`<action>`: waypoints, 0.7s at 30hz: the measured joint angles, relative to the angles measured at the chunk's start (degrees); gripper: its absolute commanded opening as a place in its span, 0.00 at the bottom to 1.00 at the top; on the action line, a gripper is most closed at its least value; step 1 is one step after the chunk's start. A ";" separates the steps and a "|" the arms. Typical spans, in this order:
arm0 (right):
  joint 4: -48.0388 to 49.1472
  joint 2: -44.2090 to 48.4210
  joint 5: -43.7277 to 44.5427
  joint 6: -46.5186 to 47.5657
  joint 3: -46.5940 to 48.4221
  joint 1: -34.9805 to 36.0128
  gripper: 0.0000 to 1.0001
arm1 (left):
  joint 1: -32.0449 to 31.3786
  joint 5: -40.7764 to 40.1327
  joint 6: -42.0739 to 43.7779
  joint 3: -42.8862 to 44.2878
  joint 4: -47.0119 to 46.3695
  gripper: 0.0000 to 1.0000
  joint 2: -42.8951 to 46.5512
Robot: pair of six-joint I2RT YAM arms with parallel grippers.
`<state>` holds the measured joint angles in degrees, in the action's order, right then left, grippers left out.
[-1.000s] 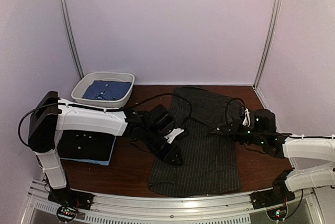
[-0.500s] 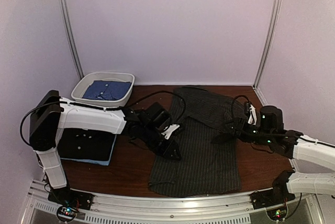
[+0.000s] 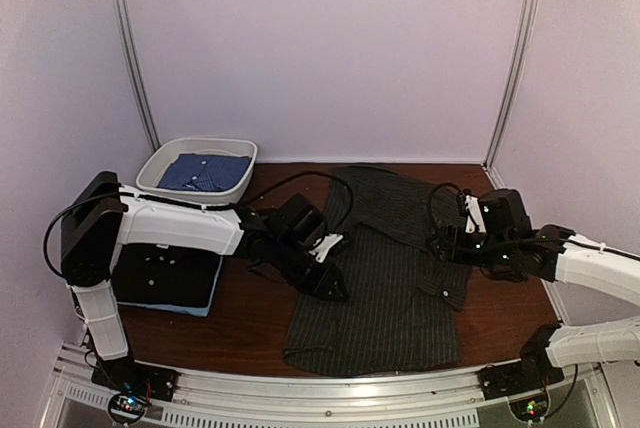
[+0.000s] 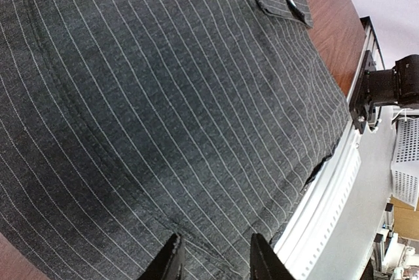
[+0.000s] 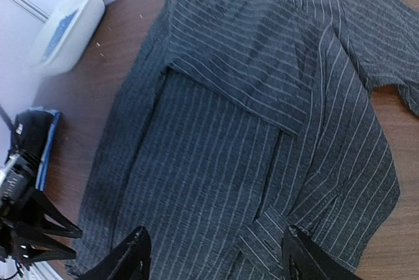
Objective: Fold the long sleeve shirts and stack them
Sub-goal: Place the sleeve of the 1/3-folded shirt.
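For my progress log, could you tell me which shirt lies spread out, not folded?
The dark charcoal pinstriped cloth shirt at centre; the blue shirt in the white oval plastic tub and the black shirt at left are folded.

We are holding our left arm stretched out from its base at the near left, its white upper link lying almost level and its black wrist angling down toward the middle. Our left gripper is pointing down and to the right, its fingers standing apart. We are holding our right arm bent in from the near right, forearm pointing left. Our right gripper is hovering, its fingers spread wide apart.
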<state>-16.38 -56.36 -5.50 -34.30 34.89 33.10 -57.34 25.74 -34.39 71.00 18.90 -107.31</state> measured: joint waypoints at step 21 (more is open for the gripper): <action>-3.45 -20.28 10.05 2.64 1.18 10.62 0.50 | 1.27 1.09 -1.31 -1.14 -2.99 0.35 -0.07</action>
<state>-19.84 -76.64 4.56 -31.66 36.07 43.72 -56.07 26.83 -35.70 69.87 15.90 -107.37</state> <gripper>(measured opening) 0.531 0.350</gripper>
